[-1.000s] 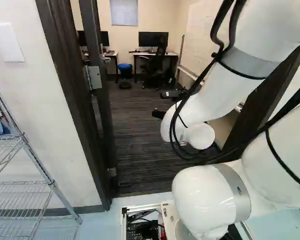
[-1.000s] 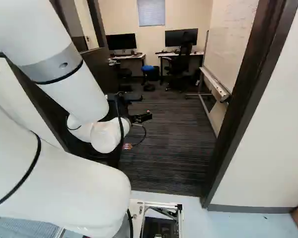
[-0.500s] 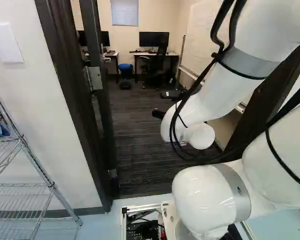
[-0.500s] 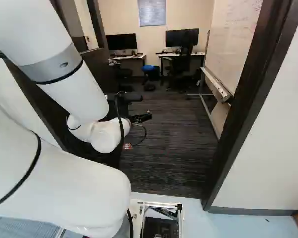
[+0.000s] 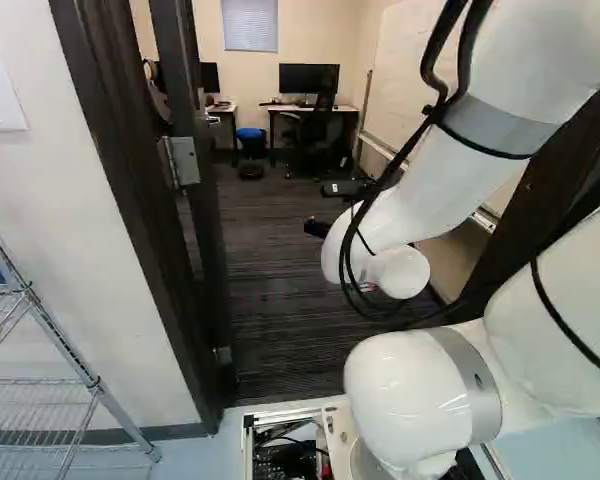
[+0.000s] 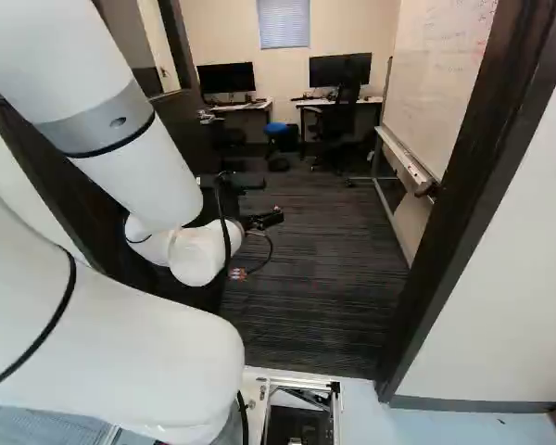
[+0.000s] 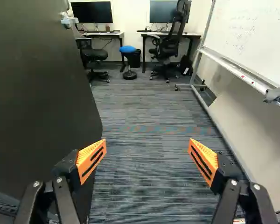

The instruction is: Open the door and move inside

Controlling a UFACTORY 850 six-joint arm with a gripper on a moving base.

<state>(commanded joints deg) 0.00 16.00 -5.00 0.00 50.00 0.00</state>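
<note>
Door (image 7: 37, 93) open, base (image 6: 252, 394) creeping toward the room (image 7: 144, 102).
The door stands swung inward beside the empty, widely spread jaws; whether they touch, I cannot tell. The base has moved slightly forward, bringing the door frame (image 6: 473, 185) nearer, while the arm (image 5: 420, 200) keeps its pose. Opening looks done; driving through remains, with door-side clearance the likely risk.
</note>
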